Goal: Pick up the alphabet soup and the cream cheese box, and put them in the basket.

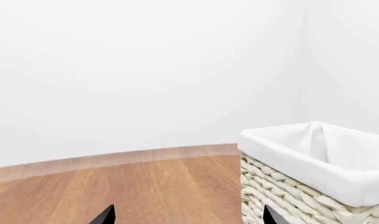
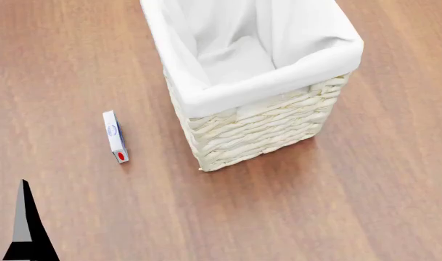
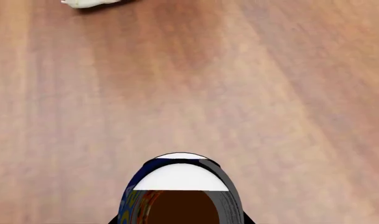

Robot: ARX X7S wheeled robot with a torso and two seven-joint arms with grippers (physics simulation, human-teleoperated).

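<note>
Alphabet soup (image 3: pixel 180 189), blue-labelled cylindrical can, clamped in the right gripper (image 3: pixel 180 219) over wood-grain floor (image 3: pixel 251 84), flat white cream cheese box (image 2: pixel 116 136) lying ahead of the left gripper (image 1: pixel 186 215), fingers apart, beside the woven cloth-lined basket (image 2: pixel 261 128).

White-lined wicker basket (image 2: pixel 257 117) stands upright on the floor; flat cream cheese box (image 2: pixel 114 136) lies at its 9 o'clock, apart. Soup can (image 3: pixel 180 189) shows close in the right wrist view.
</note>
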